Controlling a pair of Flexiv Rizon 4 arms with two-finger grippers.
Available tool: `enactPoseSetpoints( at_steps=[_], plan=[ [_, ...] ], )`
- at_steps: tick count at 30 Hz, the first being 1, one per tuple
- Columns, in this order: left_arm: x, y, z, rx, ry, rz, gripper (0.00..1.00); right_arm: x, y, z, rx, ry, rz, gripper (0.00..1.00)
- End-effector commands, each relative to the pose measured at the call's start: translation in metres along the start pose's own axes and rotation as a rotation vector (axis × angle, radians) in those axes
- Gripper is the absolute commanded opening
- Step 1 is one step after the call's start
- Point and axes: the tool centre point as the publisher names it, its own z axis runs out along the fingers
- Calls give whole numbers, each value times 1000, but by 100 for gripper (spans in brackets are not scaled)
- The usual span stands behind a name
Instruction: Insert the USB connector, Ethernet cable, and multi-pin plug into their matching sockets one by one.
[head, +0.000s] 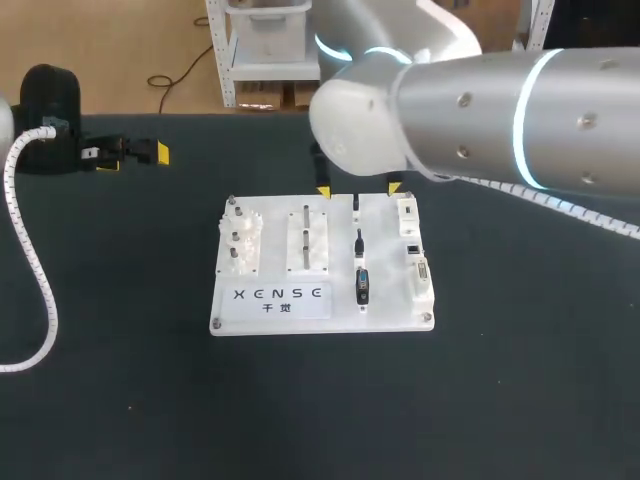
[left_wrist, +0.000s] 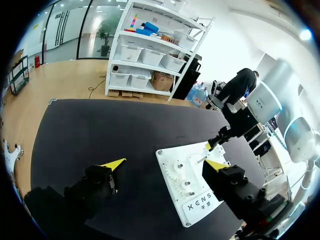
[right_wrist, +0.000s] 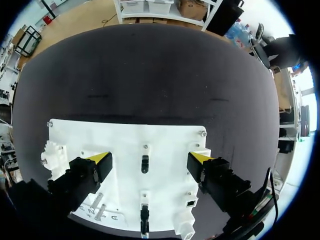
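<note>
A white board lies mid-table. Three plugs rest in a row on its right half: a small black one at the far end, a second black one, and a larger black and blue one nearest. White socket blocks line the board's right edge. My right gripper hangs open over the board's far edge. In the right wrist view the far plug lies below and between the gripper's spread fingers, untouched. My left gripper stands open and empty, far left of the board.
Gear-like white parts and a block with metal pegs occupy the board's left half. A white coiled cable from my left arm runs along the table's left side. Dark cloth covers the table around the board.
</note>
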Motion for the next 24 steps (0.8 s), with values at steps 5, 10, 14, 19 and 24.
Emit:
enactPoseSetpoints(
  at_steps=[5,10,14,19,24],
  plan=[
    [0,0,0,0,0,0,100,6,-1,6,15,4,13,98],
    [0,0,0,0,0,0,100,9,-3,11,8,6,24,51],
    [0,0,0,0,0,0,100,11,-4,14,5,9,26,42],
    [0,0,0,0,0,0,100,13,-3,16,5,10,23,35],
    [0,0,0,0,0,0,100,14,-1,17,5,8,17,24]
  ],
)
